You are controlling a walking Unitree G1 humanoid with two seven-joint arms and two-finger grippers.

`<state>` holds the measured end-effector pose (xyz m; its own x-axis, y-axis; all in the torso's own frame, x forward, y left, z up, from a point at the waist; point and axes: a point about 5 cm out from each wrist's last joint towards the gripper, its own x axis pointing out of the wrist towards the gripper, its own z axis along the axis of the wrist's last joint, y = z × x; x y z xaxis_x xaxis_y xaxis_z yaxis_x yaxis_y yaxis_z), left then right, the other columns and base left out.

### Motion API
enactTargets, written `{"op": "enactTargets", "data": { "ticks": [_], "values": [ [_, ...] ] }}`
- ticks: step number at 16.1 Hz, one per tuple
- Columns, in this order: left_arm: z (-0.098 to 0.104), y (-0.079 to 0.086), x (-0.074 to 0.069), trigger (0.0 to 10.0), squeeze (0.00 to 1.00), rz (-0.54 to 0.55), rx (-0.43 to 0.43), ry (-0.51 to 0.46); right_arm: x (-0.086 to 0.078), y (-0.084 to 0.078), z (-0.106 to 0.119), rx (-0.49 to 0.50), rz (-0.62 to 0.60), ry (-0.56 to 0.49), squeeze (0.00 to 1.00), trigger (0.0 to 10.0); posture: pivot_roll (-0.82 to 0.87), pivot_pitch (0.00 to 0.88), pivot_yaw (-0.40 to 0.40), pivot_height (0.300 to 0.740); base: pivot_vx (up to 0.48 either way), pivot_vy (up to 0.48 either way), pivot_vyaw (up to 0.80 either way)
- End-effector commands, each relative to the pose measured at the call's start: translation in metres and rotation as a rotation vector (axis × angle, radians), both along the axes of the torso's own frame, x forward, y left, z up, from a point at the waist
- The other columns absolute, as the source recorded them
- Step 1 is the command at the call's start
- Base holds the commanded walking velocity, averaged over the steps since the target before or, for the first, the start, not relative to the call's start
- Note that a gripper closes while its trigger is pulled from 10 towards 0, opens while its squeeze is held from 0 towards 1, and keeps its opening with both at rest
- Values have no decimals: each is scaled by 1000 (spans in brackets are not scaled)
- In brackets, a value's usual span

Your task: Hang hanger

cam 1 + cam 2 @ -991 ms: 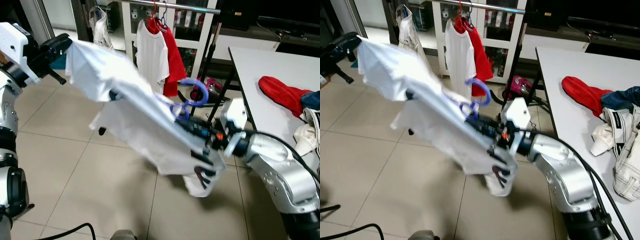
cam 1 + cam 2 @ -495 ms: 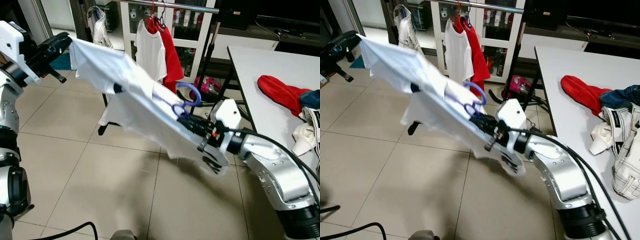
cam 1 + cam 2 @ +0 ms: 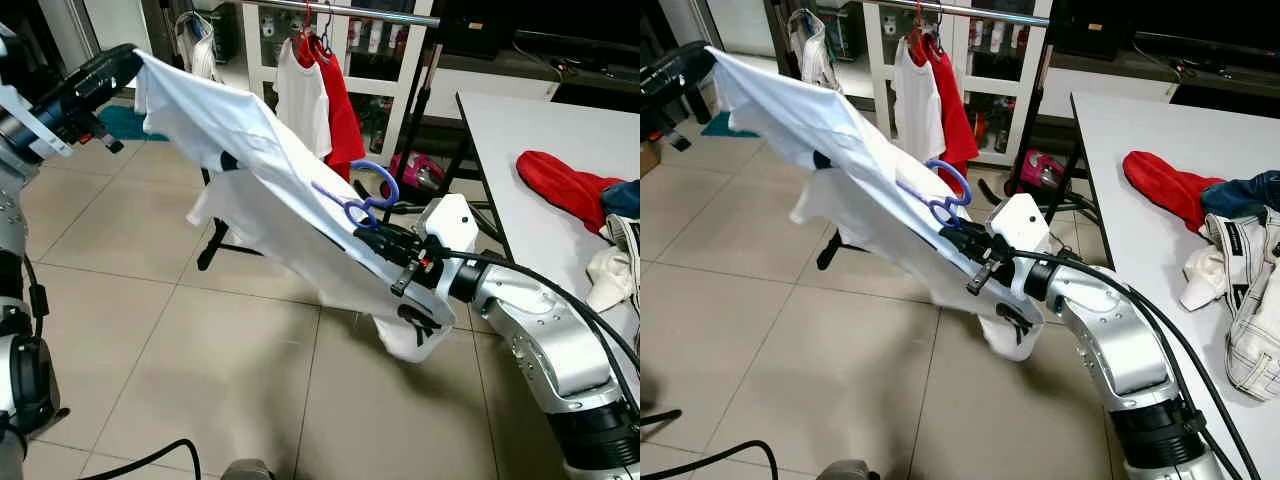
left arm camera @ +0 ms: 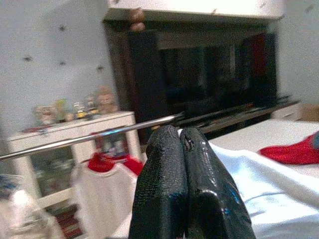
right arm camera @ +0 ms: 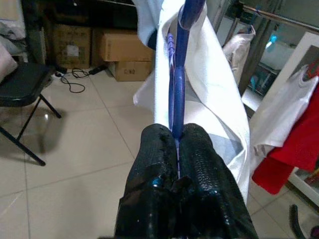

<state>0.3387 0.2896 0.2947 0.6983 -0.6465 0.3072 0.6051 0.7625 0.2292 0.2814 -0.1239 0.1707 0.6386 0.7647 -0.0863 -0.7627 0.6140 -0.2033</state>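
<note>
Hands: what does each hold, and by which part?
Right hand: blue hanger, by its lower stem. Left hand: white shirt, by an upper edge.

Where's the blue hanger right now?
The blue hanger sits mid-frame, pinched by the right gripper, poking from the white shirt, below the clothes rail.

A shirt (image 3: 270, 190) stretches between the left gripper (image 3: 118, 62) at the upper left and the right gripper (image 3: 368, 236) in the middle. Behind it stands a clothes rail (image 3: 345, 10) with hung shirts (image 3: 312, 100). A table (image 3: 530, 150) with clothes (image 3: 562, 185) lies to the right.
</note>
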Motion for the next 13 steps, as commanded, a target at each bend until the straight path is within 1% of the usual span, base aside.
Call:
{"op": "enactTargets", "data": {
  "ticks": [1,2,3,5,6,7,8,9,10,11,12,13],
  "values": [
    [6,2,-4,0,0,-11,22,-15,3,-1,4,14,-9,-6,0,10000,130,0,-11,740,0,0,0],
    [-1,3,-4,0,0,-1,62,13,0,1,10,64,13,-14,0,10000,129,0,-10,740,0,0,0],
    [-6,4,-5,0,0,0,79,35,0,1,14,89,17,-22,0,10000,126,0,-9,740,0,0,0],
    [-9,3,-9,0,0,-23,69,60,4,-4,14,97,-41,-23,0,10000,122,0,-7,740,0,0,0],
    [-11,4,-10,0,0,-29,71,72,5,-5,15,110,-51,-24,0,10000,122,0,-7,740,0,0,0],
    [-16,8,-13,0,0,-9,95,100,4,-5,21,165,-34,-31,0,10000,122,0,-8,740,0,0,0],
    [-19,11,-14,0,0,10,108,110,2,-5,24,186,-22,-34,0,10000,121,0,-10,740,0,0,0],
    [-35,26,-17,0,0,117,164,157,-6,-3,35,247,74,-50,0,10000,123,0,-16,740,0,0,0],
    [-42,33,-18,0,0,185,194,167,-11,-2,37,253,131,-48,0,10000,124,0,-19,740,0,0,0],
    [-44,35,-19,0,0,206,201,169,-13,-2,37,249,145,-47,0,10000,124,0,-19,740,0,0,0],
    [-46,42,-19,0,0,281,199,173,-16,-1,36,242,188,-33,0,10000,127,0,-27,740,0,0,0],
    [-47,45,-19,0,0,314,196,170,-20,-1,36,239,221,-20,0,10000,130,0,-32,740,0,0,0]
  ]
}}
